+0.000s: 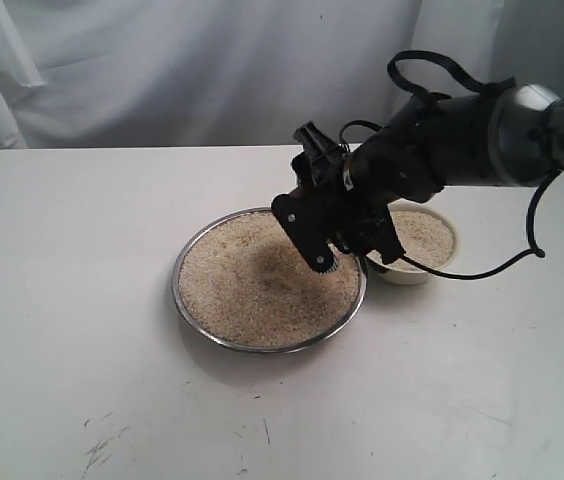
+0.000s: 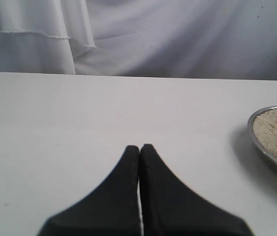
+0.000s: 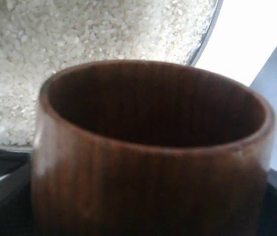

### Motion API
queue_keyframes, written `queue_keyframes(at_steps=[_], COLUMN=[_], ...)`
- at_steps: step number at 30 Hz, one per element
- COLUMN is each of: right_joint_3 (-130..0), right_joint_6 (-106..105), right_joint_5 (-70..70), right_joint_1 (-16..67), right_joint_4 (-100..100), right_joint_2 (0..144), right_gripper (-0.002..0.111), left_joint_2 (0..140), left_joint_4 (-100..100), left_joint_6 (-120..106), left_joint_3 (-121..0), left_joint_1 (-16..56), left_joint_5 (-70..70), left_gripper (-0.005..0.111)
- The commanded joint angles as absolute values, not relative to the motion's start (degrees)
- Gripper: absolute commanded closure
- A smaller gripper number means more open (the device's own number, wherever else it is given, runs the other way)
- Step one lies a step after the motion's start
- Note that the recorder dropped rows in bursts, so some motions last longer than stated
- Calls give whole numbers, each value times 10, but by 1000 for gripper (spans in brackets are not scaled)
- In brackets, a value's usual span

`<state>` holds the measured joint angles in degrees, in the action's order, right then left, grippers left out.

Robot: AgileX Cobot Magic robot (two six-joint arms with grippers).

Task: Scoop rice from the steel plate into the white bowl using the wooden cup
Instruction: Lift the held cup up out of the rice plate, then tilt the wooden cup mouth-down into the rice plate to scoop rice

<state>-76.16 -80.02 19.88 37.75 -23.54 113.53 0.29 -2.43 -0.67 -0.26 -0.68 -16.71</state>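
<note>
The steel plate (image 1: 176, 280) sits mid-table, filled with a flat layer of rice (image 1: 247, 285). To its right stands the white bowl (image 1: 402, 272), which also holds rice. My right gripper (image 1: 324, 245) hangs tilted over the plate's right side, shut on the wooden cup (image 3: 148, 167). The cup fills the right wrist view, its dark inside looks empty, and rice (image 3: 79, 34) and the plate rim (image 3: 208, 34) show beyond it. In the exterior view the gripper hides the cup. My left gripper (image 2: 140, 147) is shut on nothing, high over bare table left of the plate (image 2: 263, 152).
A white cloth backdrop (image 1: 162, 70) hangs behind the table. The right arm's black cable (image 1: 482, 270) loops down just past the bowl. Small dark scuff marks (image 1: 102, 445) dot the table near its front edge.
</note>
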Motion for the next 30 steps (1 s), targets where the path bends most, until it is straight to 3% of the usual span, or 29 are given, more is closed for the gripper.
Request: queue_keyframes(at_steps=[1, 7, 21, 30], right_joint_3=[-765, -765, -903, -911], right_joint_6=[-755, -691, -644, -623], right_joint_5=[202, 198, 306, 348], right_joint_1=[382, 388, 419, 424], right_joint_4=[-334, -462, -535, -609], right_joint_2=[1129, 1131, 1246, 1268], right_gripper=[108, 108, 108, 108], left_joint_2=[0, 0, 0, 0], left_joint_4=[-25, -25, -25, -25], left_joint_6=[-5, -5, -5, -5], left_joint_3=[0, 0, 0, 0], left_joint_1=[-6, -6, -6, -6], left_joint_5=[-163, -163, -163, -163], left_gripper=[107, 107, 107, 107])
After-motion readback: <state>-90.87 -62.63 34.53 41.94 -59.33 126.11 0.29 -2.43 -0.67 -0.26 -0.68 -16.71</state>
